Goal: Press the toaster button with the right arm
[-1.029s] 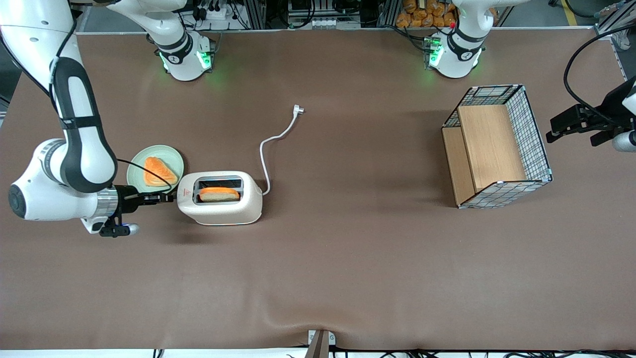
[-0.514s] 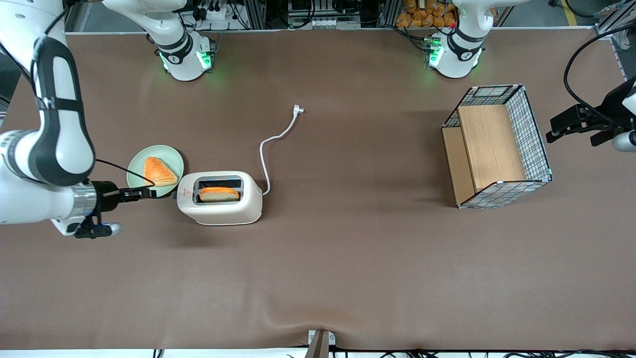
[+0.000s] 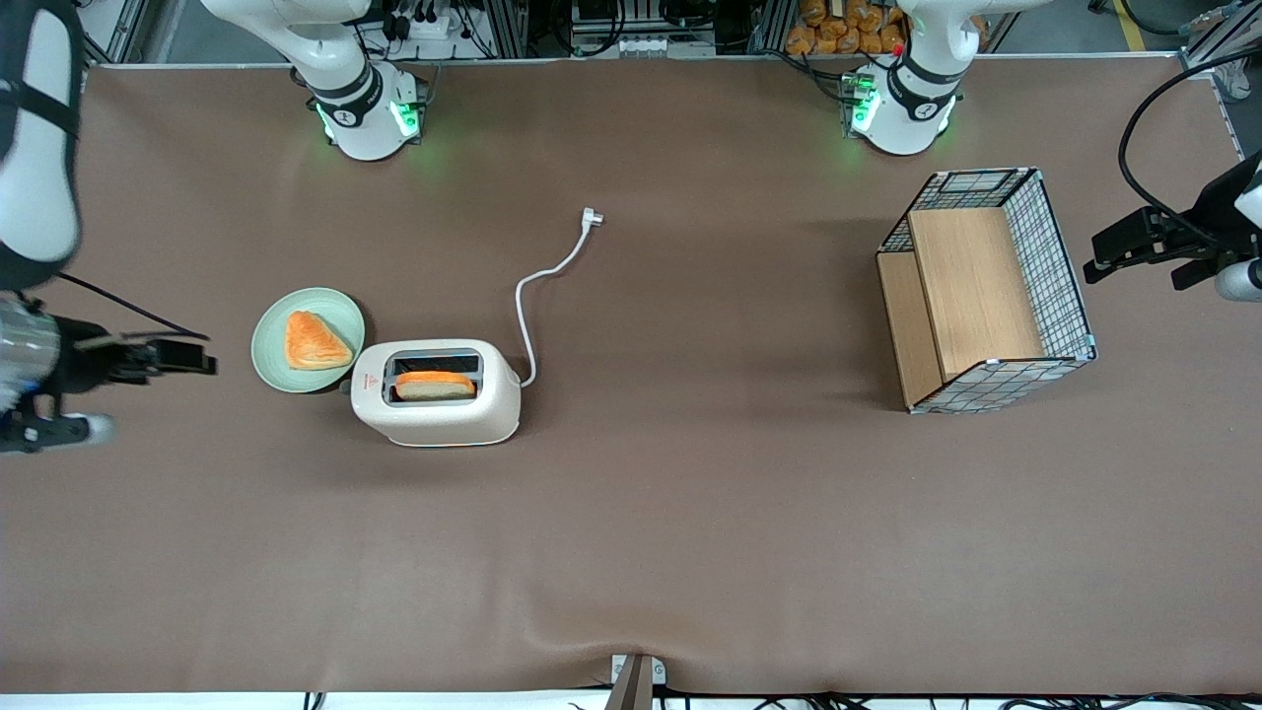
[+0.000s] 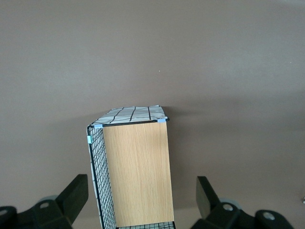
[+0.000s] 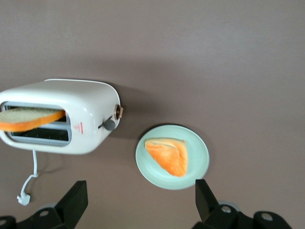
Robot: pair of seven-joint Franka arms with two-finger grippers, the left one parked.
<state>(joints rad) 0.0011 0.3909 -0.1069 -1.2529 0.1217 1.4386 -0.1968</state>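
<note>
The cream-white toaster (image 3: 434, 404) (image 5: 90, 114) stands on the brown table with a slice of toast (image 3: 434, 383) (image 5: 28, 118) sticking out of one slot. The toaster button (image 5: 109, 125), a small grey lever nub, juts from the narrow end by the red triangle mark. The right arm (image 3: 35, 148) is at the working arm's end of the table. Its gripper (image 3: 197, 357) (image 5: 139, 192) is open and holds nothing. It hangs well clear of the toaster's button end, with the green plate between them.
A pale green plate (image 3: 271, 350) (image 5: 198, 167) holding an orange pastry (image 3: 314, 340) (image 5: 169, 155) sits beside the toaster's button end. The white cord (image 3: 527, 296) and plug (image 3: 590, 217) trail away from the front camera. A wire basket with wooden panels (image 3: 986, 291) (image 4: 136, 171) stands toward the parked arm's end.
The gripper has drawn back from the toaster's button end, past the plate, toward the working arm's end of the table. Toaster, toast and plate have not moved.
</note>
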